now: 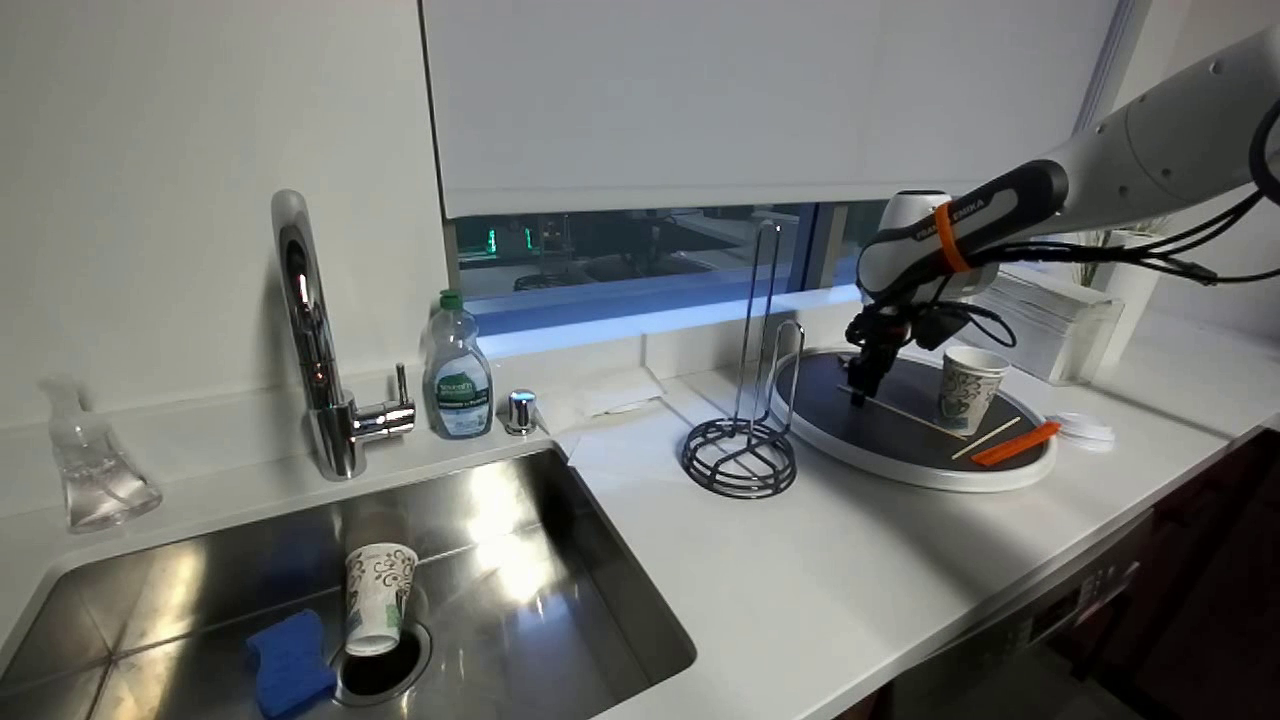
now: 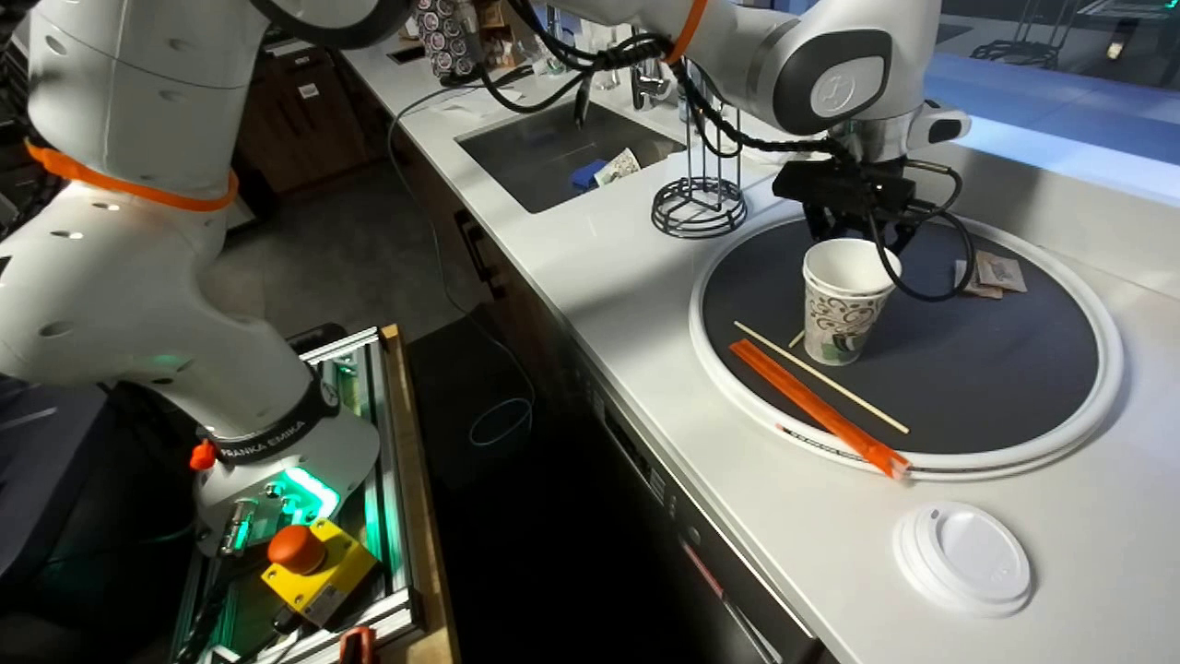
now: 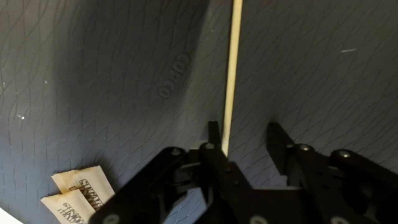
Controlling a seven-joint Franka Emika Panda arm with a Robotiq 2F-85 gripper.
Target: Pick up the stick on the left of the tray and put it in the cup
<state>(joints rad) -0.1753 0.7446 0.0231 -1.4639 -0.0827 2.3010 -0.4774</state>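
Observation:
A thin, straight, pale wooden stick (image 1: pixel 912 412) lies on the round dark grey tray (image 2: pixel 996 369) with a white rim. In the wrist view the stick (image 3: pixel 231 71) runs down between the fingers, close to the left one. My gripper (image 3: pixel 243 127) is open, low over the tray, with its fingers on either side of the stick's end. In an exterior view the gripper (image 1: pixel 862 388) is at the tray's far left part. A patterned white paper cup (image 1: pixel 970 390), seemingly two nested, stands upright on the tray. The cup (image 2: pixel 841 318) hides most of the stick there.
A second pale stick (image 2: pixel 820 376) and an orange wrapper (image 2: pixel 811 401) lie near the tray's edge. Sugar packets (image 3: pixel 88 186) lie on the tray. White lids (image 2: pixel 968 558) lie beside it. A wire stand (image 1: pixel 740 458) stands between tray and sink (image 1: pixel 560 600).

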